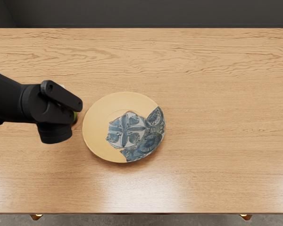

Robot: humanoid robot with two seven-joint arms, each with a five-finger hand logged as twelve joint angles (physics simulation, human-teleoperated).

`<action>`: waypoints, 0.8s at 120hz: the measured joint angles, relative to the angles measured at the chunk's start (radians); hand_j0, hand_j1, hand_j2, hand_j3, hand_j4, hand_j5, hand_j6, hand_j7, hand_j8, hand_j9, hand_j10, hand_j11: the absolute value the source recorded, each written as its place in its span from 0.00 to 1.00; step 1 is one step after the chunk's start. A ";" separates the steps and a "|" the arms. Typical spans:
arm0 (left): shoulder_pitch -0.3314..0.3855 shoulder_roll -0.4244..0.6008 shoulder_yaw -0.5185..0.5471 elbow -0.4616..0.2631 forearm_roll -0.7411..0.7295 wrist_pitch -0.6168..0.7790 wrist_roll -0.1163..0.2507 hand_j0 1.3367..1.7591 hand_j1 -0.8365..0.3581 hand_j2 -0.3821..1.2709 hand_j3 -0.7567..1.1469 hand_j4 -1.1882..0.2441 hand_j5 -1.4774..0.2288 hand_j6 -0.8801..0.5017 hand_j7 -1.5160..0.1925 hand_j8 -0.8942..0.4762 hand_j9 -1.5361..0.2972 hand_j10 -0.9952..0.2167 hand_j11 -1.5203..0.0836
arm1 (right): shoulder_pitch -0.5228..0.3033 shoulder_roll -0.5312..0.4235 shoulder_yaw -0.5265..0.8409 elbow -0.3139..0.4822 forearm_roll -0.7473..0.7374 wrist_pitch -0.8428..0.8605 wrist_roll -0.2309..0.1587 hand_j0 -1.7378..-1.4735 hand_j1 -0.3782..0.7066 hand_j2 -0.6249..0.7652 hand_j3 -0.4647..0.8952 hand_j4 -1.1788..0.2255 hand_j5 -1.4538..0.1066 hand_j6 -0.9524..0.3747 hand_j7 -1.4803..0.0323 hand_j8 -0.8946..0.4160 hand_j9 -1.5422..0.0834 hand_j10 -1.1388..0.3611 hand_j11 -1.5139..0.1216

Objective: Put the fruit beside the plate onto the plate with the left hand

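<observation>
**Head view: left hand sits over the fruit, plate close on its far side**

Head view shows the left hand [56, 115] coming in from the left edge, low over the table [203, 70]. It covers nearly all of the fruit [75, 117]. Only a thin yellow-green sliver shows at the edge of the hand that faces the plate. How far the hand is closed, and whether it has hold of the fruit at all, cannot be told, because the dark hand hides the contact. The right arm is not in view.

The fruit lies under the hand on the side toward the plate [96, 122], between the hand and the plate's nearest rim, and close to that rim. Too little of the fruit shows to read its shape or long axis.

The plate lies beyond the fruit, away from the arm's entry side and slightly nearer the robot than the hand. Its rim is near the hand but does not touch it. It is tan with a blue patterned patch on the half farther from the hand, and nothing rests on it yet.

Judged from this, the coming move is a short one. Once the grasp is secure, the hand needs to lift and travel sideways over the near rim. The main risk is knocking the fruit against the rim, or dragging it.
</observation>
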 joint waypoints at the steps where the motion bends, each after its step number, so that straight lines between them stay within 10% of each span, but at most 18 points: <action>1: 0.000 -0.001 0.000 0.001 0.000 0.000 0.000 0.76 0.75 0.26 0.40 0.66 0.68 0.46 0.70 0.47 0.66 0.62 0.75 | 0.000 0.000 0.000 0.000 0.000 0.000 0.000 0.30 0.07 0.44 0.34 0.81 0.90 0.69 0.95 0.65 0.92 0.73 0.90; 41: 0.070 -0.019 -0.038 0.059 0.003 0.000 0.000 0.76 0.72 0.26 0.40 0.64 0.66 0.44 0.68 0.46 0.65 0.60 0.73 | 0.000 0.000 0.000 0.000 0.000 0.000 0.000 0.30 0.07 0.44 0.34 0.81 0.90 0.69 0.95 0.65 0.92 0.73 0.90; 68: 0.084 -0.019 -0.055 0.091 0.003 0.000 0.000 0.76 0.54 0.29 0.40 0.51 0.52 0.31 0.54 0.32 0.52 0.45 0.58 | 0.000 0.000 0.000 -0.004 0.000 0.000 0.000 0.30 0.07 0.44 0.34 0.81 0.90 0.69 0.95 0.65 0.92 0.73 0.90; 96: 0.128 -0.019 -0.057 0.131 0.017 0.002 0.001 0.74 0.47 0.50 0.40 0.39 0.42 0.29 0.43 0.28 0.39 0.33 0.44 | 0.000 0.000 0.000 -0.006 0.000 0.000 0.000 0.30 0.07 0.44 0.34 0.81 0.90 0.69 0.95 0.65 0.92 0.73 0.90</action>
